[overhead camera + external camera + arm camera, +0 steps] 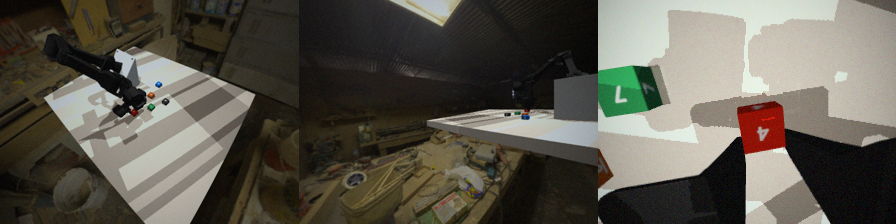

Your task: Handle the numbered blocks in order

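Across a striped table (170,137) (491,134), a black arm (90,68) (544,67) bends toward the top view's left edge. Its claw (132,111) (527,108) (762,138), partly open, grips the red "4" block (134,112) (526,110) (763,130), between that edge and the green "7" block (151,107) (517,113) (618,92). Held near the fingertips, the red block could slip or twist during its short lift; sideways drift could set it down off its spot.

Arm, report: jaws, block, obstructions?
Gripper shut on red block, its digit a 4. Green block, a 7, stands to one side. Nothing seen blocking the jaws.
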`<state>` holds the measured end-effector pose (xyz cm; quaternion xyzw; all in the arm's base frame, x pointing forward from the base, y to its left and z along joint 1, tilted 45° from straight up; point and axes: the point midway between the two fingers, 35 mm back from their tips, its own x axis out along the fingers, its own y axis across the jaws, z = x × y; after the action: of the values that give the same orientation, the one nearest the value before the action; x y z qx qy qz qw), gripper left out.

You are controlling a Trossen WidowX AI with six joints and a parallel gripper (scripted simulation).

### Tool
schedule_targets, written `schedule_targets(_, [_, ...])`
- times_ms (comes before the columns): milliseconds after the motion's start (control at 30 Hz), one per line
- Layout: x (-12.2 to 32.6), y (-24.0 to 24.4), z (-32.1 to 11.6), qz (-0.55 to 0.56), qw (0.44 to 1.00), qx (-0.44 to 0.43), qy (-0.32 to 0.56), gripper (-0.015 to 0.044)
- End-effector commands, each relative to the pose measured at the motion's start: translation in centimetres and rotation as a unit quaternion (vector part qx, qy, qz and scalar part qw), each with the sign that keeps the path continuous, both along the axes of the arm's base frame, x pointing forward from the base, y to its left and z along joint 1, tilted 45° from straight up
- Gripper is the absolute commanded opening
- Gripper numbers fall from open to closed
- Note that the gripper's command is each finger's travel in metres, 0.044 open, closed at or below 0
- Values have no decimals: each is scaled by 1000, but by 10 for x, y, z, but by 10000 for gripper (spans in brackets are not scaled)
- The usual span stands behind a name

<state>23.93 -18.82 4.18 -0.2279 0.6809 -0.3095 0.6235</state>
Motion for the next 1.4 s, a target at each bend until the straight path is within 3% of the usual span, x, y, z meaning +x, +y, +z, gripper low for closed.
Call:
schedule_targets(0, [2, 0, 4, -1, 1000, -3, -6, 120])
schedule_targets(1033, [0, -10, -6, -1, 1000, -4, -6, 120])
schedule_targets(1367, [0, -10, -6, -1, 1000, -4, -6, 382])
